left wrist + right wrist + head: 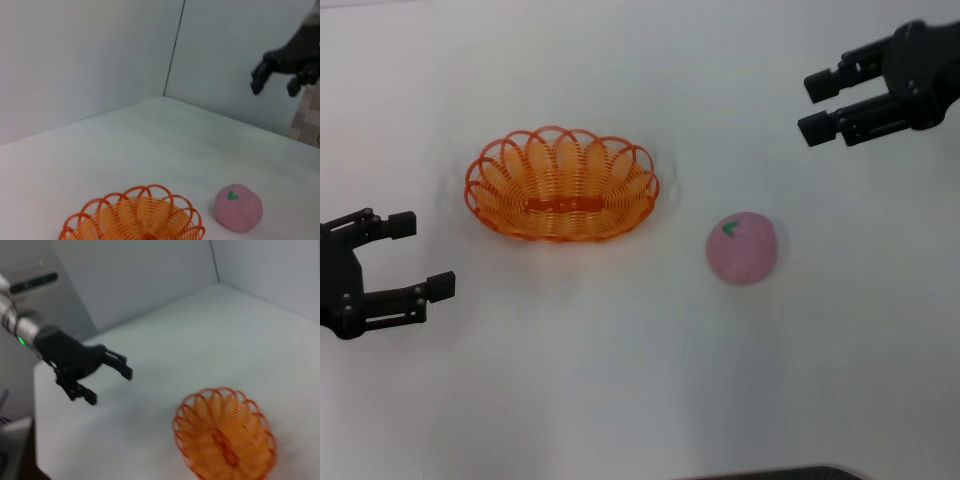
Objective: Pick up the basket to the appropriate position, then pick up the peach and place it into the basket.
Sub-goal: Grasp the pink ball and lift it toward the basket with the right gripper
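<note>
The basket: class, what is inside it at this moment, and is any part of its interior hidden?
Nothing lies inside the basket; only its orange wire floor shows, fully uncovered. The peach sits outside on the table, apart from the rim. Left gripper and right gripper are open, away from both.

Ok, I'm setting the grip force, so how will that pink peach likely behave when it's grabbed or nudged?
The peach looks round like a ball, so a nudge would probably send it rolling on the smooth white table. Its matte surface suggests it won't be very slippery. Nothing touches it: the basket sits apart, and the open right hand hangs away from it.
</note>
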{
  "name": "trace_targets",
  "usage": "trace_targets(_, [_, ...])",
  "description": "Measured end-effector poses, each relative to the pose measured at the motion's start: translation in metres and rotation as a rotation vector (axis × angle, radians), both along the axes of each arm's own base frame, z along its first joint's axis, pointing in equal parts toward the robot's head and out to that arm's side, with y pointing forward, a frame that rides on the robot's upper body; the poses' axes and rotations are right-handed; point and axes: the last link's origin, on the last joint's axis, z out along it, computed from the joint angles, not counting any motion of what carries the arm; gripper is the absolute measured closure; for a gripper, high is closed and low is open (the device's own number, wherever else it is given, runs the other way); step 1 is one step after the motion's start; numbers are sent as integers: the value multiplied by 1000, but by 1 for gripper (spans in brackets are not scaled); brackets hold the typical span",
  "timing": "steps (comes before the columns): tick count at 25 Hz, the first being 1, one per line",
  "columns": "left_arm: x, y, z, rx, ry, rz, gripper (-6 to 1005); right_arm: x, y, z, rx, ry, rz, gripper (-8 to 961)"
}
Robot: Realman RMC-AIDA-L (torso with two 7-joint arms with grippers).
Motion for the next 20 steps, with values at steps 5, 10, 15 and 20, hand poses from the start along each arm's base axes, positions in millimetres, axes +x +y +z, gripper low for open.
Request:
trace_targets(5, [2,2,-3,-18,2,-6,114,-26,12,0,9,-216,33,369])
trace_targets(10, [4,4,-6,-27,-7,-7,114,-33,14,-31,-105,-389,50,377])
trace_targets(15, [6,6,-7,-33,-13,-12,114,-34,15,-51,-145,-481,63,386])
trace_targets(20, [8,9,-11,-48,-31,-16,114,-33,17,-73,-146,-541,84,395])
